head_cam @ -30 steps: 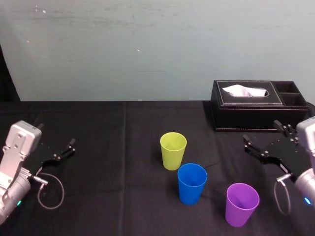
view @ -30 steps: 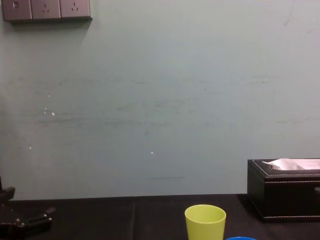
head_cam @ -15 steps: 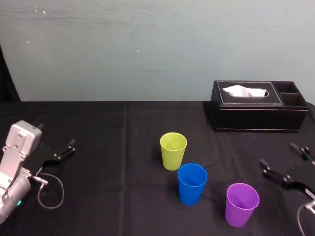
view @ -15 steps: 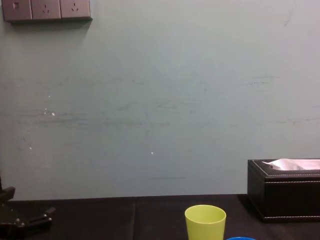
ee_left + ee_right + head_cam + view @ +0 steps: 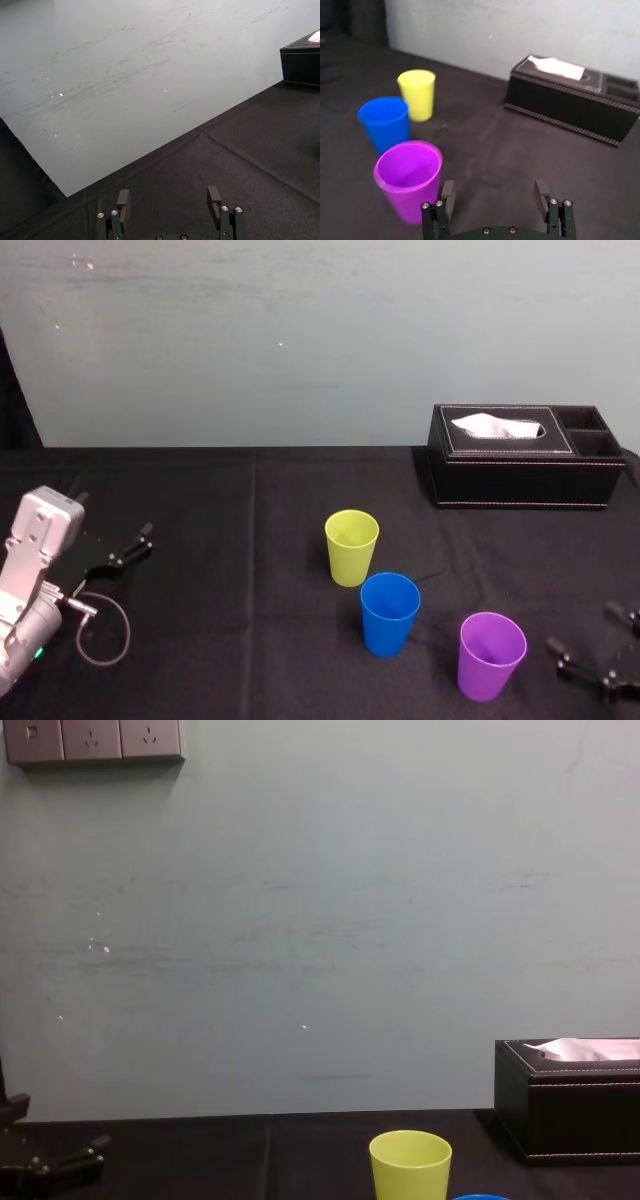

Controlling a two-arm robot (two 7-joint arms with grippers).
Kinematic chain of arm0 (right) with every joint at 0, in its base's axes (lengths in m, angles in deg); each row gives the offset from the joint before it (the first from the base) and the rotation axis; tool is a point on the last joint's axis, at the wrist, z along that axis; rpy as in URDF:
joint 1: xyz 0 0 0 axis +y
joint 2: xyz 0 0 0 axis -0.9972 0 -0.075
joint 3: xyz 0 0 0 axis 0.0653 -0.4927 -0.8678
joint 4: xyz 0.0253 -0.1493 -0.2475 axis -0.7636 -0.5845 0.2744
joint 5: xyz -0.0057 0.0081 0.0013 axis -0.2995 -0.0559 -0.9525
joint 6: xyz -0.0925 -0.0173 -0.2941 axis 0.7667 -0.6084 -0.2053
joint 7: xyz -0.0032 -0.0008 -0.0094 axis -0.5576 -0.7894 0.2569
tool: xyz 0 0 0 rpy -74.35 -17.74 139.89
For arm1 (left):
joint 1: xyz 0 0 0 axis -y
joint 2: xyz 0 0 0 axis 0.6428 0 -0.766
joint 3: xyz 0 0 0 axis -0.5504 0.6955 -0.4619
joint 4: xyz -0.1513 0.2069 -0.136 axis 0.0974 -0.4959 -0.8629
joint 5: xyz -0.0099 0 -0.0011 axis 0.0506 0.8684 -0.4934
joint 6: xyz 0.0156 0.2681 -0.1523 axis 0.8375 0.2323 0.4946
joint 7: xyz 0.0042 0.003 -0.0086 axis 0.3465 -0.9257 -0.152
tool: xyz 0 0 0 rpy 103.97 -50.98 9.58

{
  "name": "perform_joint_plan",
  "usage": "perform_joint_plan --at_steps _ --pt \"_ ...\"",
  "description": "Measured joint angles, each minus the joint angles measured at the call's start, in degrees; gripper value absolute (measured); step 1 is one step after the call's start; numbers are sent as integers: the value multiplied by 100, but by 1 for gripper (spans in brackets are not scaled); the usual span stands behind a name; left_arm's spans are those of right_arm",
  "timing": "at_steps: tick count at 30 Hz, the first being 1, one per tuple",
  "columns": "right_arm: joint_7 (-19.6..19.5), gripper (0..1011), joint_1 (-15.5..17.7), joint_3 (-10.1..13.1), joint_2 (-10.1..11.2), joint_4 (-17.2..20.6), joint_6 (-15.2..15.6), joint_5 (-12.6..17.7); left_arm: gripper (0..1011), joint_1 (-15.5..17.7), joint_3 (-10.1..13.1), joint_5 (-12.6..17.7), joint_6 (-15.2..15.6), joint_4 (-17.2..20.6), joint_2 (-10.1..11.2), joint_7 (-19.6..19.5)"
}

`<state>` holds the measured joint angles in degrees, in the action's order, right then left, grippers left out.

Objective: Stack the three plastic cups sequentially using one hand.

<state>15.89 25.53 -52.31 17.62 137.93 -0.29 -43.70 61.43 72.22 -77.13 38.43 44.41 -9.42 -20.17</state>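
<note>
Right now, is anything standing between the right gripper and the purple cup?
Nothing visible does. The open right gripper is close beside the purple cup, with bare black cloth between them. The blue cup stands beyond the purple one, out of the path. The left gripper is parked far left.

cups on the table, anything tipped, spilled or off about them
Nothing stands out. The yellow-green cup, blue cup and purple cup all stand upright, unstacked and empty. The right tool hangs open beside the purple cup; the left tool rests open, parked at far left.
</note>
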Motion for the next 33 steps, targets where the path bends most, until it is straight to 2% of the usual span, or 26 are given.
perform_joint_plan --at_steps 8,14,24,33 --pt "279 1003 443 39 80 139 -41 -91 1000 0 0 0 0 0 0 0" --pt "477 1003 536 -28 52 197 -149 -177 1000 0 0 0 0 0 0 0" --pt "703 1003 309 -305 -277 123 -258 -342 1000 0 0 0 0 0 0 0" --pt "690 1003 -3 -513 -664 -44 -130 -532 1000 0 0 0 0 0 0 0"
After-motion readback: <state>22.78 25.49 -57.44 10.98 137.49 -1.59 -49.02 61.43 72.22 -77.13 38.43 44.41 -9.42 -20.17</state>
